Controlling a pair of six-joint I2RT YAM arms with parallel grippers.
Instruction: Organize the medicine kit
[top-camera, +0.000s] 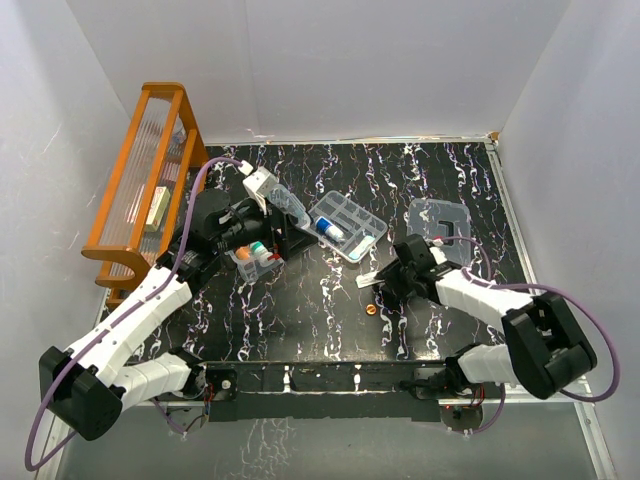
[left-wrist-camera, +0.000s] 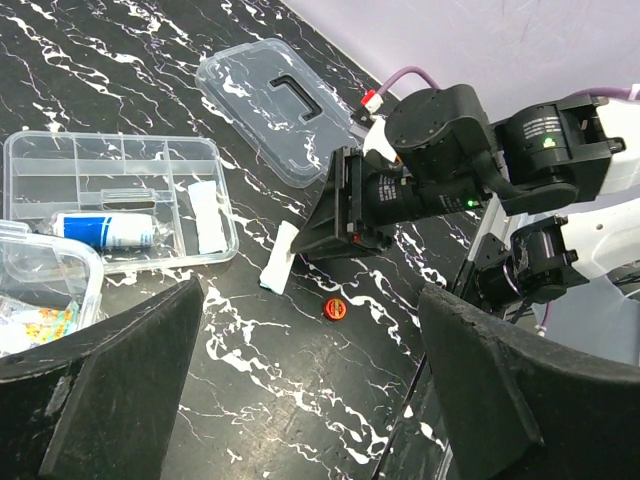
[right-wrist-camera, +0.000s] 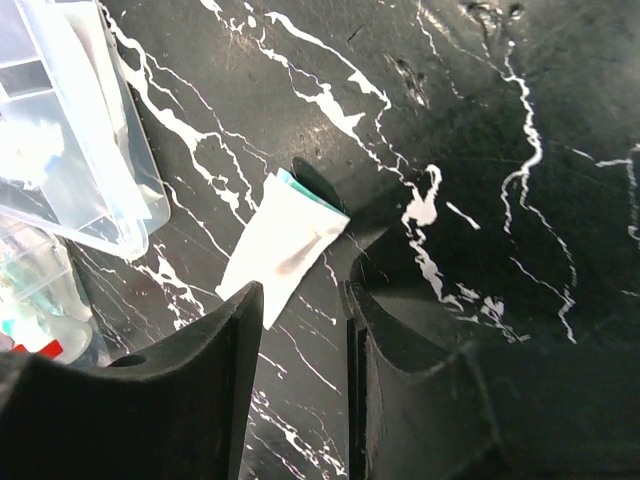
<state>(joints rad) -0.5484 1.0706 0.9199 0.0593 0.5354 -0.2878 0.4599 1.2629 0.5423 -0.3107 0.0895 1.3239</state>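
Observation:
The medicine kit lies in three parts. Its clear box, with packets inside, sits under my left arm. Right of the box is the divided tray, which holds a blue-and-white bottle and a white strip. Farther right, the lid with the dark handle lies flat. A white sachet lies on the table just ahead of my right gripper. Its jaws are partly open, with the sachet's near end loose between them. My left gripper hovers wide open above the table near the box, holding nothing.
A small red-orange cap lies on the black marbled table, on the near side of the sachet. An orange slatted rack stands along the left wall. White walls enclose the table at the back and on both sides.

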